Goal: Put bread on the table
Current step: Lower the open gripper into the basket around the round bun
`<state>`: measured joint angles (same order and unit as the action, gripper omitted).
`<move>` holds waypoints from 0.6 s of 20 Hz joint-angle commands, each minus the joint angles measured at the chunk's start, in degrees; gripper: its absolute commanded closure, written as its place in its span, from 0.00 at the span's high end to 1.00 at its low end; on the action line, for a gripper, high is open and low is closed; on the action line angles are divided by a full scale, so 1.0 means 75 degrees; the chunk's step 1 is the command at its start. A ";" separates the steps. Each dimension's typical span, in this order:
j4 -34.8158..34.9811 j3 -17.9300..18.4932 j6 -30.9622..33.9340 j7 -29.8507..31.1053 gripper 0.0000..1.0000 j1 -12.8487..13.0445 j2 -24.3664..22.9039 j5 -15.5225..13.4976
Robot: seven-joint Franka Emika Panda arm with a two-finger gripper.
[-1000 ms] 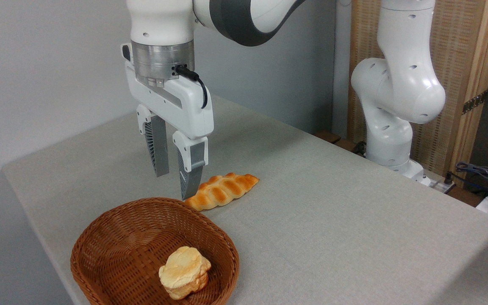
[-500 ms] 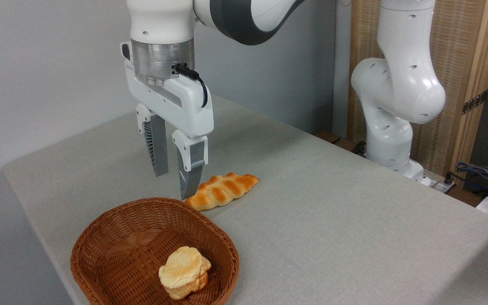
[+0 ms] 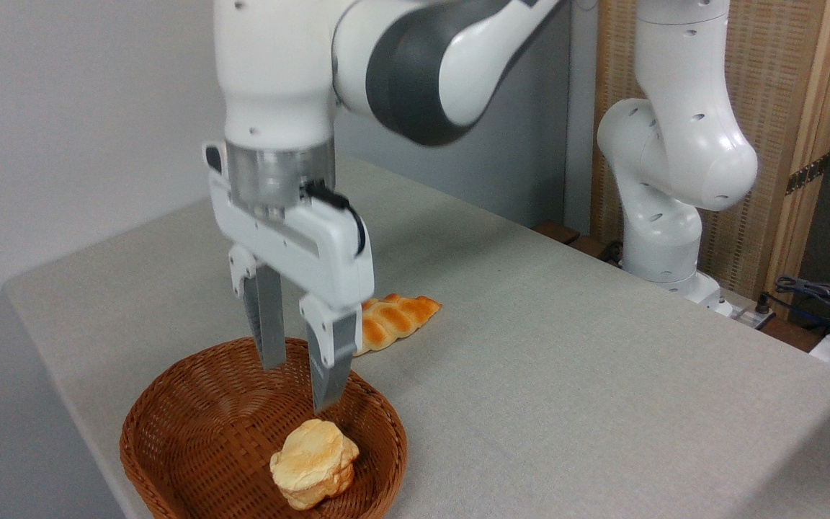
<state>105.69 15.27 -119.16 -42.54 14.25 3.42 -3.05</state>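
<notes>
Here, your white two-finger hand hangs released over the brown woven wicker basket on the grey-beige cloth bench. Inside lies the small pale-yellow lumpy bun, probably light and squashy; pinch its layered sides gently.

the pale-yellow lumpy bread lies in the basket on the grey-beige table.

The tool hangs parted and empty above the bread in the wicker basket.
</notes>
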 commanded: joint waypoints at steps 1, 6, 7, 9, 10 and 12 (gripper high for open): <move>0.0064 0.0249 -0.0471 -0.0234 1.00 0.0045 0.0387 -0.0015; 0.0088 0.0437 -0.0589 -0.0574 1.00 0.0045 0.0610 -0.0015; 0.0088 0.0426 -0.0601 -0.0586 1.00 0.0045 0.0692 -0.0015; 0.0087 0.0426 -0.0682 -0.0586 1.00 0.0068 0.0879 -0.0015; 0.0088 0.0414 -0.0718 -0.0586 1.00 0.0068 0.0938 -0.0015; 0.0076 0.0379 -0.0799 -0.0586 1.00 0.0080 0.1032 -0.0015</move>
<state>106.11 17.84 -123.18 -46.04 14.26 10.01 -3.05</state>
